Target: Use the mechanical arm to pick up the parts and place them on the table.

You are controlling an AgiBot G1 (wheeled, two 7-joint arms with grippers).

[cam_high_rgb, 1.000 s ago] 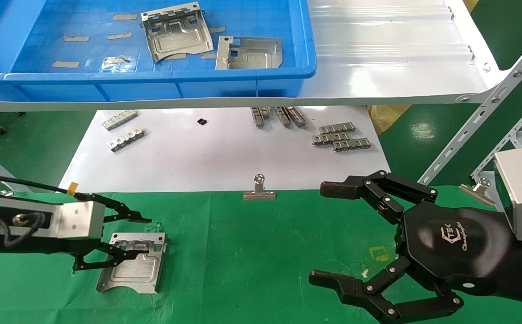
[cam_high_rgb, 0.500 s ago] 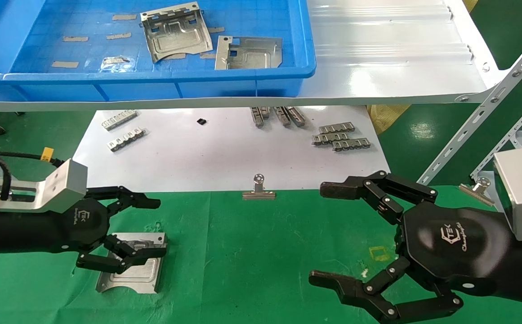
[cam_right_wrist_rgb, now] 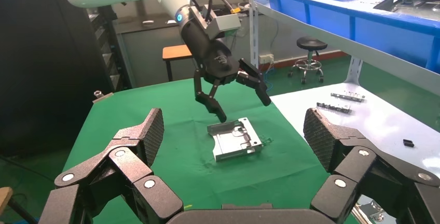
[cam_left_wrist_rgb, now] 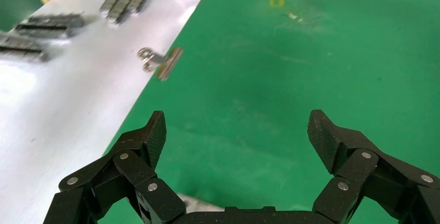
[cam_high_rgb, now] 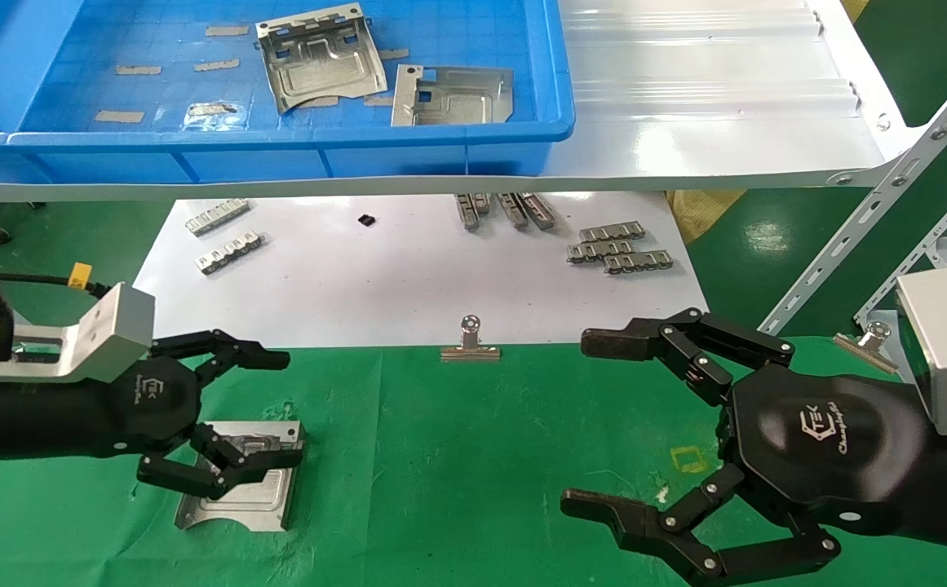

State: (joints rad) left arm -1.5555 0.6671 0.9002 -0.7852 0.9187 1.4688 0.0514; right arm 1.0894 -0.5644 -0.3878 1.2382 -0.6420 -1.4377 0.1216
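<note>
One of the parts (cam_high_rgb: 236, 489), a shiny embossed plate, lies flat on the green table (cam_high_rgb: 457, 456). It also shows in the right wrist view as the plate (cam_right_wrist_rgb: 236, 141). My left gripper (cam_high_rgb: 287, 406) hangs open well above that plate's far end, holding nothing; one fingertip (cam_right_wrist_rgb: 222, 116) is high above the plate. From the left wrist, the left gripper (cam_left_wrist_rgb: 238, 130) frames bare cloth. My right gripper (cam_high_rgb: 587, 424) stays open and empty over the table's right side. Two more parts (cam_high_rgb: 318, 57) (cam_high_rgb: 453, 96) lie in the blue bin (cam_high_rgb: 277, 139).
The bin stands on a glossy white shelf (cam_high_rgb: 710, 122) overhanging the back. Below it, a white sheet (cam_high_rgb: 408, 285) carries narrow notched strips (cam_high_rgb: 620, 249) (cam_high_rgb: 220, 228). A binder clip (cam_high_rgb: 470, 346) grips the cloth's far edge. Slanted metal struts (cam_high_rgb: 873, 212) stand at the right.
My left wrist has rolled, so the palm's logo now faces up, and the gripper sits slightly nearer the sheet. The plate and the right arm have not moved.
</note>
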